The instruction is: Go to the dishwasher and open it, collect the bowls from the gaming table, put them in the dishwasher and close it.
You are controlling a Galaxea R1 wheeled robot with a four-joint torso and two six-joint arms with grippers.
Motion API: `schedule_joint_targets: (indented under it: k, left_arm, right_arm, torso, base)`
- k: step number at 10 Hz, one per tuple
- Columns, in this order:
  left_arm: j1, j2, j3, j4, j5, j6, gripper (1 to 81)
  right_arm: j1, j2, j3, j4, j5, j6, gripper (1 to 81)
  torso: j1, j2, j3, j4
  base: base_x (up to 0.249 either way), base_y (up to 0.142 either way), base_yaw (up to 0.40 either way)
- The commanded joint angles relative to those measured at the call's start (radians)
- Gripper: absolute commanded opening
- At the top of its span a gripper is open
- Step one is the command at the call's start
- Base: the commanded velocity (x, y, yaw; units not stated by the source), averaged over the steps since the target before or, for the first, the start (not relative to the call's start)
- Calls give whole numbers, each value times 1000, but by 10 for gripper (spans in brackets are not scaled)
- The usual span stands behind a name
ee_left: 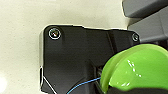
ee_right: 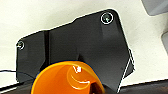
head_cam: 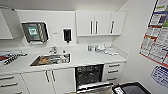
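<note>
The dishwasher (head_cam: pixel 89 76) at lower centre already stands open, and a lime-green bowl (ee_left: pixel 135 70) rides at the left wrist, an orange bowl (ee_right: pixel 67 78) at the right, grip unclear on both, so loading and closing remain.

Dishwashers: one (head_cam: pixel 89 76), stood open
Lime-green bowls: one (ee_left: pixel 136 68)
Orange bowls: one (ee_right: pixel 67 78)
Sinks: one (head_cam: pixel 33 64)
Soap dispensers: one (head_cam: pixel 67 35)
</note>
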Motion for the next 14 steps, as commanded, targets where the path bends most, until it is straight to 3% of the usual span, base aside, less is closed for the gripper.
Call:
schedule_joint_targets:
  k: [1, 14]
  left_arm:
    - [-48, -16, 5, -5, 37, -2, 10]
    - [-45, -18, 5, -3, 37, -2, 10]
  right_arm:
    - [56, -8, 0, -7, -47, -4, 10]
    - [59, -5, 4, -7, -47, -4, 10]
  torso:
    - [0, 0, 0, 0]
    - [-1, 0, 0, 0]
  base:
    - [115, 0, 0]
    - [117, 0, 0]
